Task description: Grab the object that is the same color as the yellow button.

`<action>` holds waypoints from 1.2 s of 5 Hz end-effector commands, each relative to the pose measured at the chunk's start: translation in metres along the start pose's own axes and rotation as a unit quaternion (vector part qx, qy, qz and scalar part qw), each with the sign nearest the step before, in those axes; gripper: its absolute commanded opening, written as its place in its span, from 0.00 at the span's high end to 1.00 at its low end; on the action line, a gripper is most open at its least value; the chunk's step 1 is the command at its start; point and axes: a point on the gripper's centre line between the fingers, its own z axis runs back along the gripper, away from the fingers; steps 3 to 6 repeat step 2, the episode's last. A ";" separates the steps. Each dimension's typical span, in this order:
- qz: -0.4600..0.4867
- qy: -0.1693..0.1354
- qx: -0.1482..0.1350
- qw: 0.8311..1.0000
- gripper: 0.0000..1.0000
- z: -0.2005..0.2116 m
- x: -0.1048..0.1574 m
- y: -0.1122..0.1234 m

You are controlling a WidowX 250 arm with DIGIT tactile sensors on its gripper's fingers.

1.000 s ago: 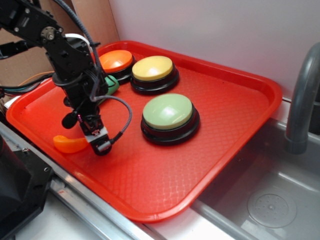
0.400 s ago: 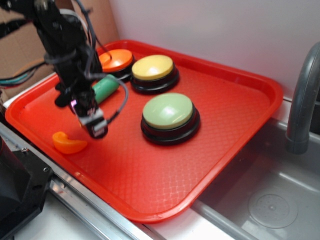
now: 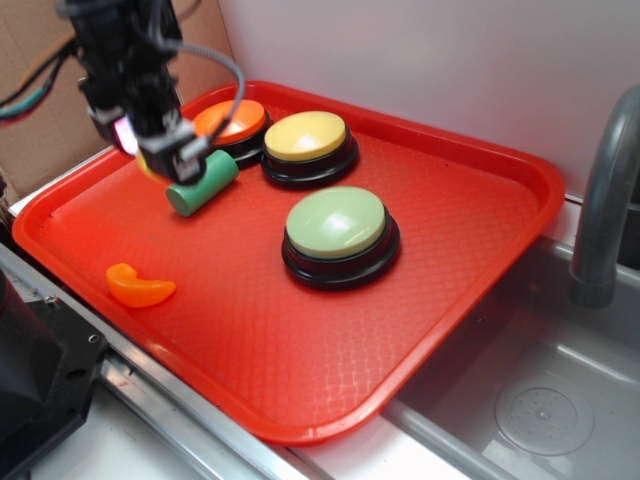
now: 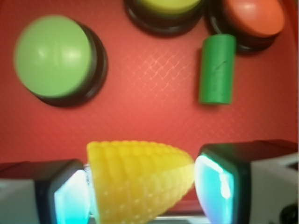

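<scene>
The black arm comes in from the upper left of the exterior view, wrist pointing downward and cables looping off its side. The hand (image 3: pixel 160 160) hangs above the rear left part of the surface, clear of it. In the wrist view its two fingers (image 4: pixel 63 196) stand at either side of the frame, pads glowing pale blue, closed against the toy corn piece (image 4: pixel 140 179), which sits crosswise between them with its narrow tip toward the right pad
</scene>
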 end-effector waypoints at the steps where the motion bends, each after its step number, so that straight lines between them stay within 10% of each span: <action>1: 0.041 -0.017 -0.003 0.999 1.00 0.044 0.016 0.018; 6: 0.046 -0.025 0.013 0.999 1.00 0.044 0.015 0.017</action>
